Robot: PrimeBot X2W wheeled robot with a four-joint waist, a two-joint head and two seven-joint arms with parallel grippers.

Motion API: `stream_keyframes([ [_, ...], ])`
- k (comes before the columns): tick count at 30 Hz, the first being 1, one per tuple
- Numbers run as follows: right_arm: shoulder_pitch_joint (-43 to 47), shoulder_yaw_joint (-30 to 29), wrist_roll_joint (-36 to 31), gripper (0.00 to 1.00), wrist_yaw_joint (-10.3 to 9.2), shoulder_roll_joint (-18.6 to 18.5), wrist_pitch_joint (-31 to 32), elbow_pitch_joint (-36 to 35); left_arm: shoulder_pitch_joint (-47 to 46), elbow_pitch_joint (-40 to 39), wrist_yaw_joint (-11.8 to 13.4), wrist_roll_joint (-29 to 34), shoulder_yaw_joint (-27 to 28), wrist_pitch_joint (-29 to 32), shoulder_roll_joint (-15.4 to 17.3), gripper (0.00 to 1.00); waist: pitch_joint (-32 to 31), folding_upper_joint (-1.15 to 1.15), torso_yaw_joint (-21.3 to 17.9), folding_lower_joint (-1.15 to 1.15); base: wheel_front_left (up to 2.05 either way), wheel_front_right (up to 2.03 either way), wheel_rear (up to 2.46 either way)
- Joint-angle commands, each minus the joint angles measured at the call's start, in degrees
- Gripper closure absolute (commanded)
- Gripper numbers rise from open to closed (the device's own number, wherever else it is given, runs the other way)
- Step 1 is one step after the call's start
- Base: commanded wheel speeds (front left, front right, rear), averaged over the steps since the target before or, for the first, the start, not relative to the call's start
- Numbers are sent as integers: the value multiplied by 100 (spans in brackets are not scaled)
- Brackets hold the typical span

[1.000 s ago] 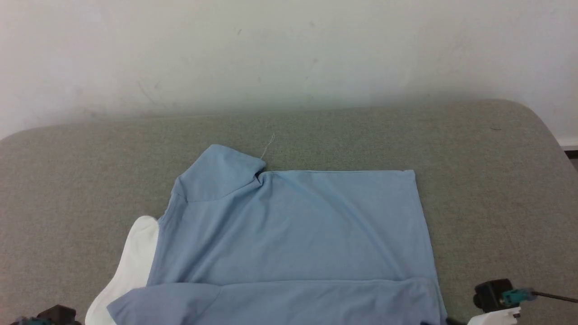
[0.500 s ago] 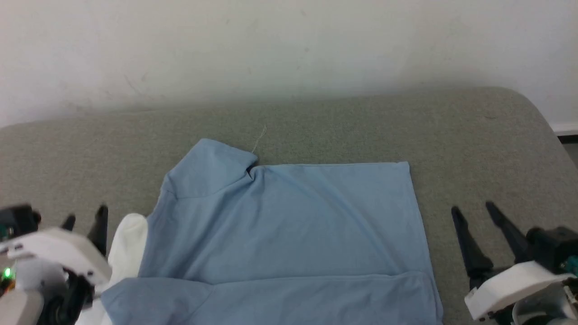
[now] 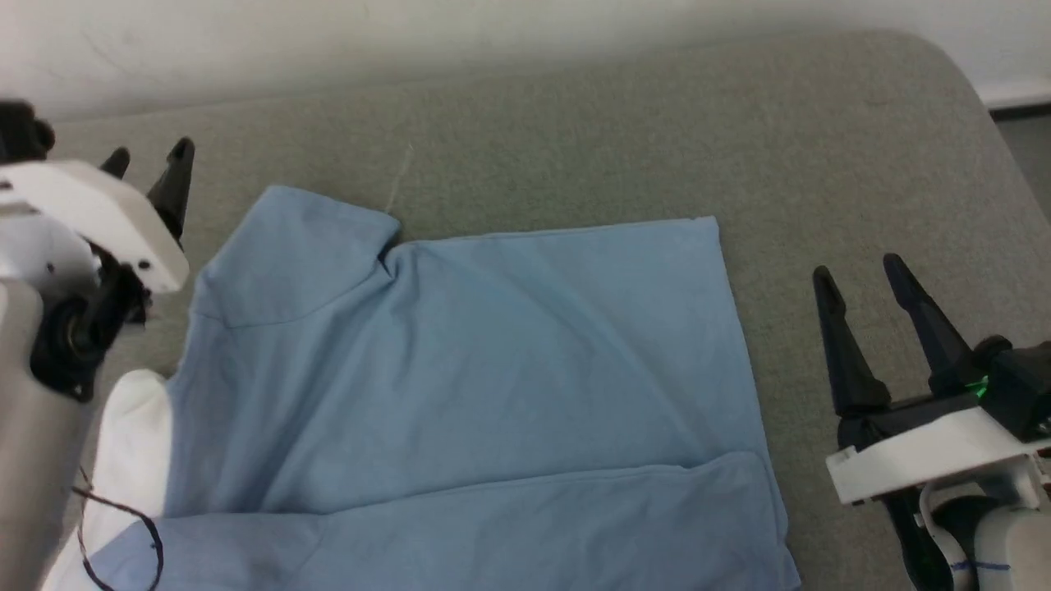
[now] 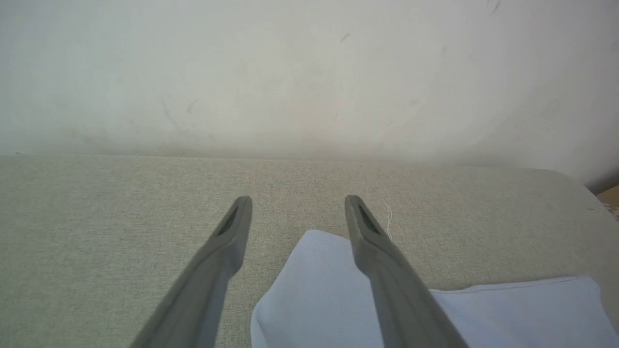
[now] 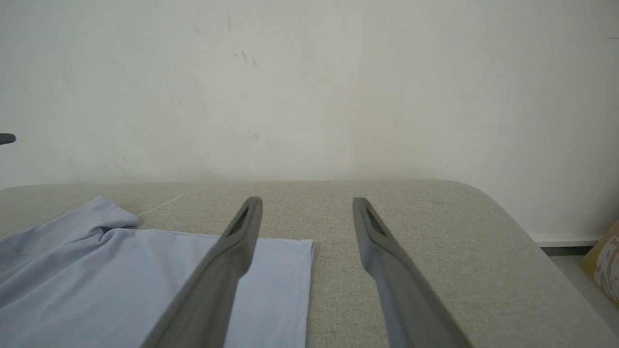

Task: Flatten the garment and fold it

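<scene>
Plainly empty, left hand (image 3: 152,149), right hand (image 3: 856,265), both spread wide, flanking the garment (image 3: 460,361).

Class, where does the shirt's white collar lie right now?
In the head view's lower left, the white collar pokes out from the blue garment at its left edge, beside the robot's left forearm.

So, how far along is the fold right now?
Done: the garment lies flat on the table, its near edge folded over in a strip. In hand: nothing; the left gripper and right gripper hover open beside it. To do: the far sleeve and white collar stick out, and the final folds.
</scene>
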Motion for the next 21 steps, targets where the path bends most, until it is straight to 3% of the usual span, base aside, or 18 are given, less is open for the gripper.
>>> stream_keyframes([
  [1,-136,53,-6,0,-3,44,-54,70,-319,229,-158,-64,-93,262,36,0,634,0,-462,-2,0,0,0],
  [4,-262,177,26,0,-3,79,-133,206,-788,677,-434,-138,-296,858,119,0,790,0,-619,-2,0,0,0],
  [7,-318,230,74,0,-3,109,-189,316,-1042,1059,-553,-244,-543,1639,153,0,880,0,-732,-2,0,0,0],
  [15,-404,230,149,0,-3,170,-281,775,-1202,1748,-536,-386,-968,3065,234,0,1067,0,-933,-2,0,0,0],
  [16,-410,224,163,0,-3,174,-292,821,-1164,1811,-521,-401,-1037,3240,222,15,1073,0,-939,-2,0,0,0],
  [17,-413,215,165,0,-3,178,-287,870,-1137,1846,-507,-387,-1102,3352,215,51,1080,0,-941,-2,0,0,0],
  [18,-423,211,168,0,-3,180,-286,905,-1114,1869,-495,-370,-1150,3407,203,71,1090,0,-942,-2,0,0,0],
  [19,-438,223,168,0,-3,178,-272,938,-1079,1911,-489,-393,-1182,3484,173,100,1097,0,-941,-2,0,0,0],
  [21,-463,212,164,0,-3,114,-204,995,-1016,1968,-529,-442,-1268,3637,85,100,1098,0,-895,-2,0,0,0],
])
